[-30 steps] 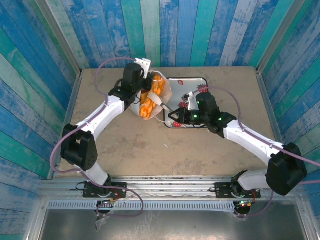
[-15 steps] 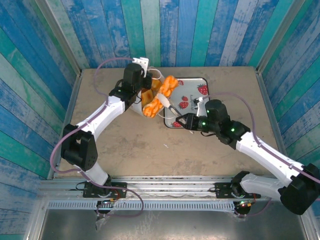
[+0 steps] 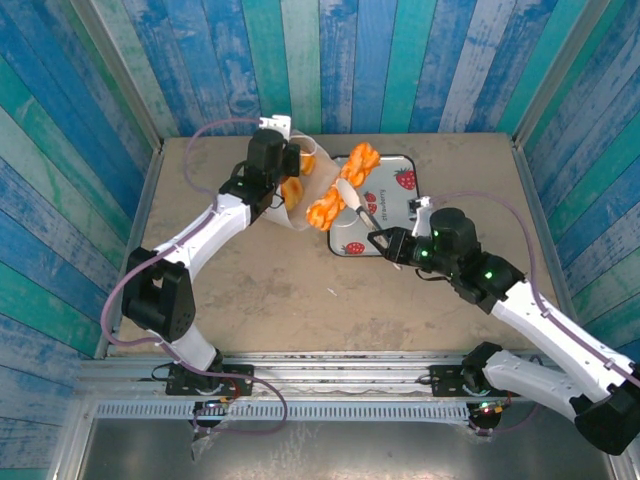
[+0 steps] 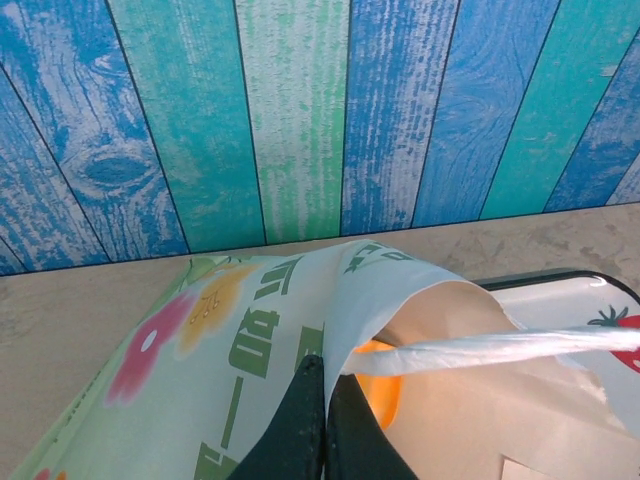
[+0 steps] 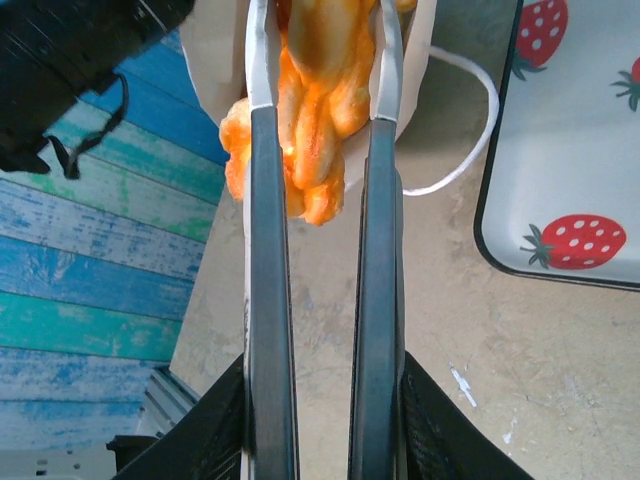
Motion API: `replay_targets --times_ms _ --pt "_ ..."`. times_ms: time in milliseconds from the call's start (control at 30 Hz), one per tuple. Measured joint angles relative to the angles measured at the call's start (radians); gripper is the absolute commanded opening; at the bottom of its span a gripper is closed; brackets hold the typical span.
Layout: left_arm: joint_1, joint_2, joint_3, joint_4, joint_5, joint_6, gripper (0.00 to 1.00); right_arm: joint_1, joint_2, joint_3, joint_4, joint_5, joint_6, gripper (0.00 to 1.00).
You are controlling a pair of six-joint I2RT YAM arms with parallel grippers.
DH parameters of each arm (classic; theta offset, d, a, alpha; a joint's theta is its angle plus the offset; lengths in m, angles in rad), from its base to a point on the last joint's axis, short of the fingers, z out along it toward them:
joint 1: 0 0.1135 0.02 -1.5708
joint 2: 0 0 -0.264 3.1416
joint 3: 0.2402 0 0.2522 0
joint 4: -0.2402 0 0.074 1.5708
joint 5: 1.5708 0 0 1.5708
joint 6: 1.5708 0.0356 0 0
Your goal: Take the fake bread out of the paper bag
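As right gripper [image 5: 315, 25] drew back clenched on 1 twisted roll [image 5: 312, 110], it cleared the paper bag [image 4: 250, 340] ahead; left gripper [image 4: 323, 385] pinches the bag rim.

bare tabletop [image 3: 255, 300] before the tray [image 3: 386, 200]

The left arm [image 3: 205, 232] and the right arm [image 3: 535, 315] have white links, black round joints and thin mauve cables [image 3: 215, 127].

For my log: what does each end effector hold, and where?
Left end effector: paper bag, by its mouth rim. Right end effector: twisted bread roll, by its sides.
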Motion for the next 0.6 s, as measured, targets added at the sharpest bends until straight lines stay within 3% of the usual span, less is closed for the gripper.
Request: replay_targets --times_ms 333,600 --pt "0.001 0.000 -0.048 0.015 -0.047 0.001 0.00 -0.075 -0.092 0.000 -0.053 0.086 0.093 0.26" --pt "0.001 -0.014 -0.136 0.066 -0.039 0.011 0.00 -0.189 -0.019 -0.008 -0.047 0.097 0.209 0.26"
